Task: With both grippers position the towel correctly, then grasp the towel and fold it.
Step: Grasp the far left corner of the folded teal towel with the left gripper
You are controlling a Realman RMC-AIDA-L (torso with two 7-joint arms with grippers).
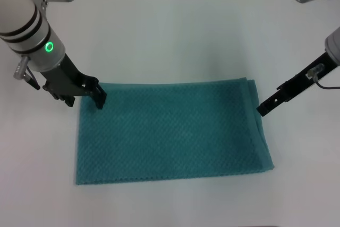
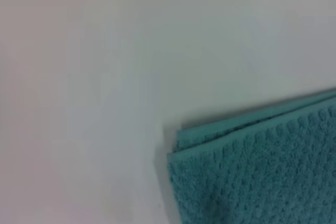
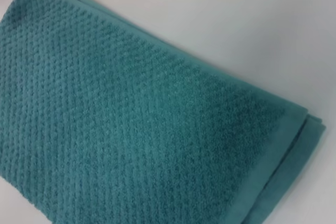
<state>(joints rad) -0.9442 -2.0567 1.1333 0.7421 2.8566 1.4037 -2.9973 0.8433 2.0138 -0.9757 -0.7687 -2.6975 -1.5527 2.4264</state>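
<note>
On the white table [image 1: 175, 30], in the head view, the teal towel [image 1: 170, 134] was seen lying flat, apparently already doubled, its layered edges showing at the right end. The left gripper [image 1: 99, 99] was held at the towel's far left corner, its black fingertips some way above the cloth; the arm was angled down from the upper left, green ring lit. Whether its jaws stood apart or together could not be told. The right gripper [image 1: 262, 111] was held just beside the towel's right edge, near the far right corner, on a slim arm slanted in from the right; its jaw state could not be told either.

A likely fault was judged to be a grasp of only the top layer at either corner, which would let the layers part when lifted. An uneven lift by the two arms would skew the fold.

In the left wrist view, the towel's corner [image 2: 252, 182] was shown with two layers slightly offset, the lower one peeking out beyond the upper. No fingers were shown. The offset was judged to make a single-layer pinch probable.

In the right wrist view, the towel [image 3: 131, 124] filled most of the frame, its hemmed corner stacked over a second layer that stuck out beyond it. No fingers were shown here. A sideways approach was judged liable to push the edge and wrinkle the cloth instead of catching it.
</note>
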